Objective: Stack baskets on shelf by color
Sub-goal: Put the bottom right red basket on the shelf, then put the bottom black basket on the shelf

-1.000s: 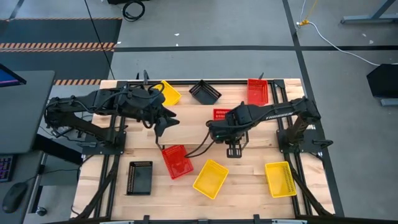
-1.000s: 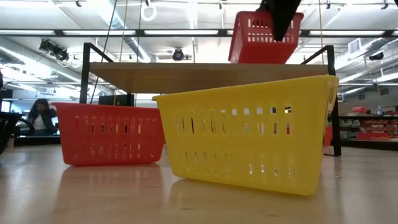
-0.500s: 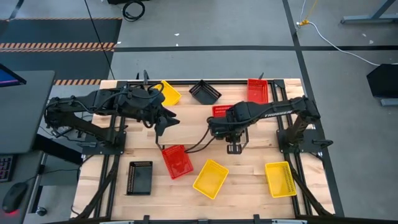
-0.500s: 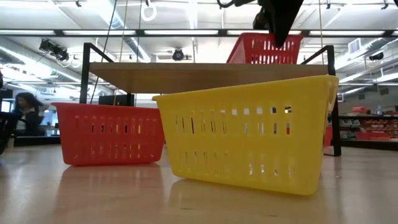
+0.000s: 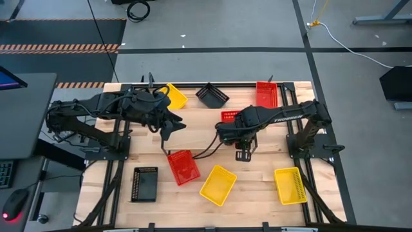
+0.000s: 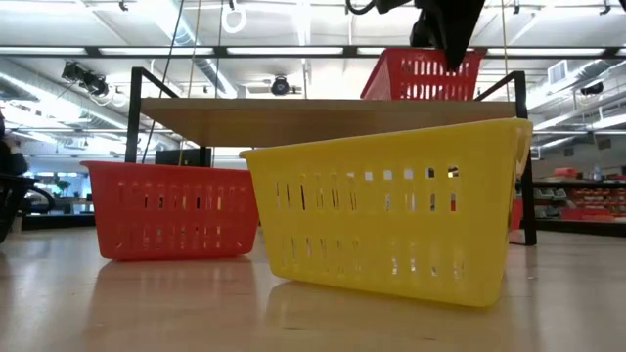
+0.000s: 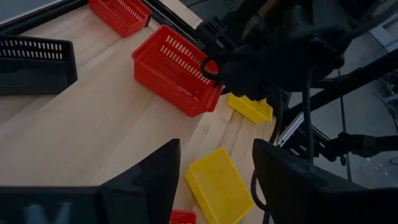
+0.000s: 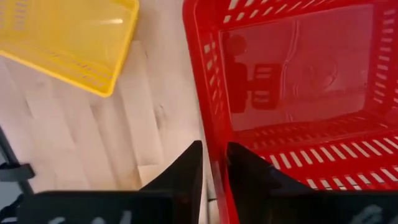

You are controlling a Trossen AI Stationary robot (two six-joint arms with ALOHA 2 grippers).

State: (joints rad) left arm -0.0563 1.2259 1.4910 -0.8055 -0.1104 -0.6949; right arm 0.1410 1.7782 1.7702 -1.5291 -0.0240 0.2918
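My right gripper is partly open at the wall of a red basket, which stands on the right part of the shelf's wooden top. In the low view the red basket shows above the shelf edge, under my right gripper. My left gripper is open and hovers over the shelf's left part, touching nothing. On the table lie a red basket, yellow baskets, black baskets and another red basket. My right gripper straddles the rim of one side wall of the red basket near a corner, with one finger inside and one finger outside. The fingers come from above, pointing down. The basket sits upright, open side up, on the shelf top.
The shelf's black legs stand on the table. Bare wood on the shelf top lies left of the red basket. In the low view a yellow basket and a red basket stand near the table's near edge.
The red basket, which was higher a second ago, now rests on the shelf top. My right gripper has opened partway.
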